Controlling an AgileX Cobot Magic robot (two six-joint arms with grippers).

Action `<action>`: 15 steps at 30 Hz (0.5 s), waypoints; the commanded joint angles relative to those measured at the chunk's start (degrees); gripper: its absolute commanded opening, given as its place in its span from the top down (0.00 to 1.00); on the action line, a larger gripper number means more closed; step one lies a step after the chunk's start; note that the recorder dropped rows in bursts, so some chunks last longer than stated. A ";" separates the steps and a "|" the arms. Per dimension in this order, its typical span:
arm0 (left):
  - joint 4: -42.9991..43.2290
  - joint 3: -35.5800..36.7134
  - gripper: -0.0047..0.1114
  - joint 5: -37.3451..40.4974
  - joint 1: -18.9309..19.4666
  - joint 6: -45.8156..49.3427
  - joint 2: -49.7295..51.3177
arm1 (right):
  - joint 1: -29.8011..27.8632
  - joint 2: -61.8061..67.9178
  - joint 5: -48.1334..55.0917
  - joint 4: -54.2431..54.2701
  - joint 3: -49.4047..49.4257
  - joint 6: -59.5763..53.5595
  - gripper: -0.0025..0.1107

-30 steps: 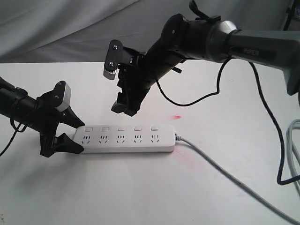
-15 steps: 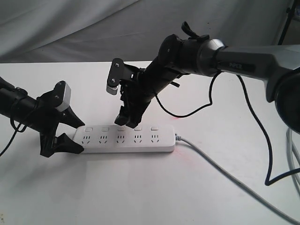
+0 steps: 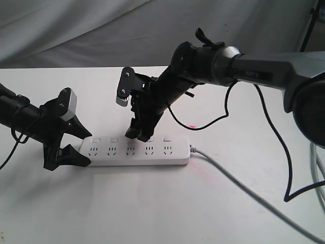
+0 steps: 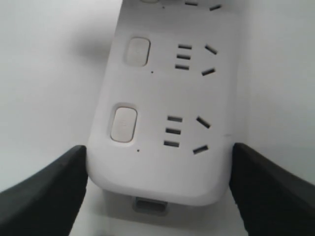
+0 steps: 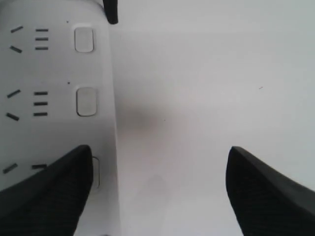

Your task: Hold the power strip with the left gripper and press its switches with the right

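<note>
The white power strip point(image 3: 152, 155) lies flat on the white table, its grey cord point(image 3: 244, 189) trailing to the right. My left gripper point(image 3: 84, 146) is shut on its left end; in the left wrist view both black fingers point(image 4: 44, 196) press the sides of the power strip point(image 4: 162, 93). My right gripper point(image 3: 140, 134) hangs over the row of switches point(image 3: 149, 139), open. One of its fingertips point(image 5: 49, 191) sits down on the middle switch and covers most of it, while the other is over bare table. Two further switches point(image 5: 87, 102) show beyond it.
The right arm's black cable point(image 3: 284, 152) loops down over the table on the right. A small red spot of light point(image 3: 192, 126) lies just behind the strip. A grey cloth point(image 3: 76, 30) hangs behind the table.
My right gripper has come down, from well above the strip to the middle switch. The left gripper and the strip have stayed put.
</note>
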 commanded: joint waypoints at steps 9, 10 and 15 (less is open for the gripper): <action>-0.96 -0.35 0.96 0.18 -0.24 0.13 0.05 | 0.02 1.67 -0.66 -1.67 0.07 -1.24 0.36; -0.96 -0.35 0.96 0.18 -0.24 0.13 0.05 | 0.02 1.93 -0.47 -2.09 0.07 -1.24 0.36; -0.96 -0.35 0.96 0.18 -0.24 0.13 0.05 | 0.02 3.67 -0.37 -3.78 0.07 -1.24 0.36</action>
